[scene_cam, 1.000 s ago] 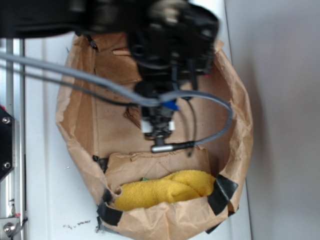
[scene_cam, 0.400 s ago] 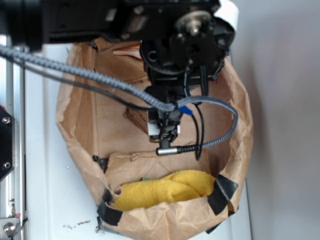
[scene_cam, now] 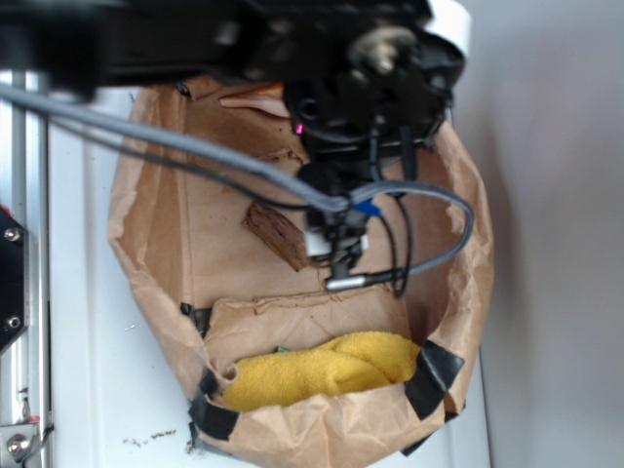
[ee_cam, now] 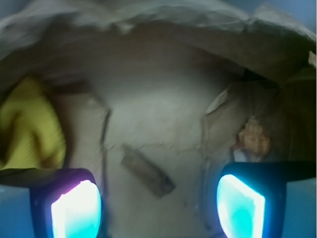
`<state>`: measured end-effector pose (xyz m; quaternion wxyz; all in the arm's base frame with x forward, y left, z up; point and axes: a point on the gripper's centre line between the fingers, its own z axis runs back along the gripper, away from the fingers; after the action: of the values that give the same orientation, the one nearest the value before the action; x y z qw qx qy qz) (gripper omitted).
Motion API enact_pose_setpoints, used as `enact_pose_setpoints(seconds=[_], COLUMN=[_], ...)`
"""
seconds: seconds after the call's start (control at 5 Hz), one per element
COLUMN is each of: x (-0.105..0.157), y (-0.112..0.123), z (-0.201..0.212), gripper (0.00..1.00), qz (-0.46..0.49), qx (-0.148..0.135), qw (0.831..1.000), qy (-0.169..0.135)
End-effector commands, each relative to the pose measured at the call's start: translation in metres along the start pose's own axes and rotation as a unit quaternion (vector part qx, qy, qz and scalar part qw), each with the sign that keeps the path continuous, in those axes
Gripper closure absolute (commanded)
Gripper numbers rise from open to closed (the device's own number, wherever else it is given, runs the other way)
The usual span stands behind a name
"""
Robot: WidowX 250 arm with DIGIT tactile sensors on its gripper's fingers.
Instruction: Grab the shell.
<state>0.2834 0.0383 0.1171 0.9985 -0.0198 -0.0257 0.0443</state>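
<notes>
Still in the approach, nothing grabbed yet. My pincer [ee_cam: 158, 201] is spread wide, both pads glowing at the bottom of the wrist view with only the wood chip [ee_cam: 147, 170] between them. The shell [scene_cam: 255, 98] sits at the top of the paper bag [scene_cam: 156, 244] in the exterior view, peeking out beside my arm, and shows at the right edge of the wrist view. Next I need to swing toward it and drop down. Since 1 second ago I've shifted right, uncovering the chip.
</notes>
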Motion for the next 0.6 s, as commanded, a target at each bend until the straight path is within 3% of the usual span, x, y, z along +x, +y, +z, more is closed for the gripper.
enact_pose_setpoints(seconds=[0.0,0.4], x=[0.003,0.000], y=[0.021,0.038], z=[0.012,-0.021], gripper=[0.00,0.00], qz=[0.041,0.052], qx=[0.036,0.090], qw=[0.997,0.993], qy=[-0.048,-0.056])
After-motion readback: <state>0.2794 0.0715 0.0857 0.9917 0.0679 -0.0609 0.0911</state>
